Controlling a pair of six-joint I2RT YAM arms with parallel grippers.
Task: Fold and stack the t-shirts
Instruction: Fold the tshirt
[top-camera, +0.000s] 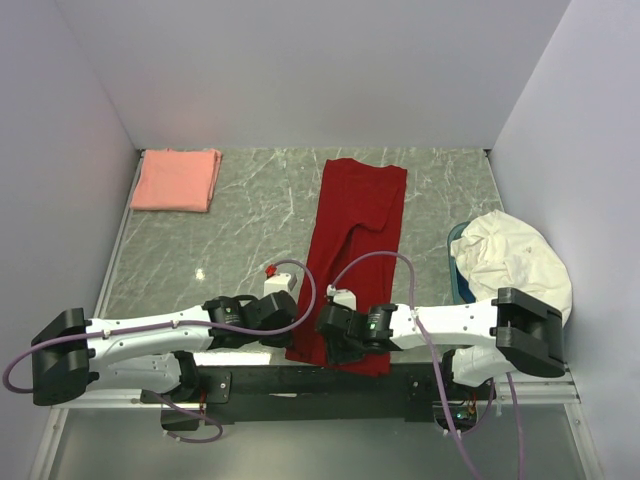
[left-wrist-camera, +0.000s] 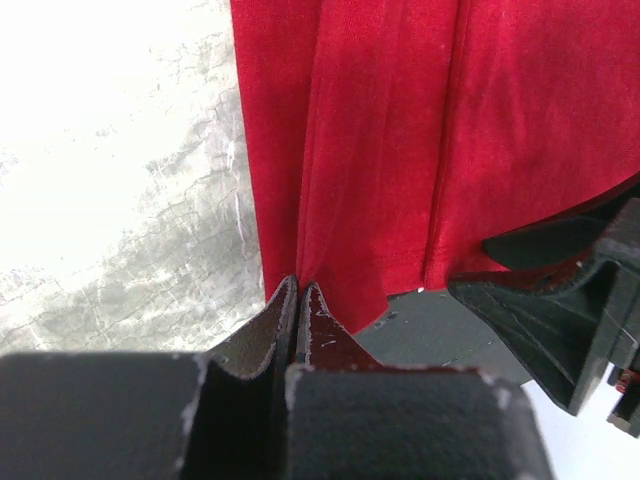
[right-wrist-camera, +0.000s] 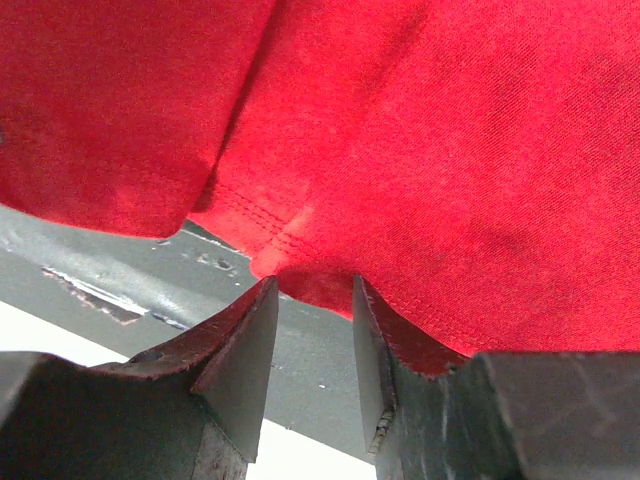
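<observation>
Down the middle of the grey marbled table (top-camera: 250, 230) lies the deep red t-shirt (top-camera: 358, 220), folded into a long strip whose near end reaches the arms' bases. The left gripper (left-wrist-camera: 298, 285) is pinched tight on the hem's near left corner. The right gripper (right-wrist-camera: 310, 285) has its jaws parted, with the hem just at their tips and not yet clamped. Both forearms lie low and reach inward toward each other, probably so both corners can be lifted together for a crosswise fold. The salmon-pink t-shirt (top-camera: 178, 180) sits folded in the far left corner.
</observation>
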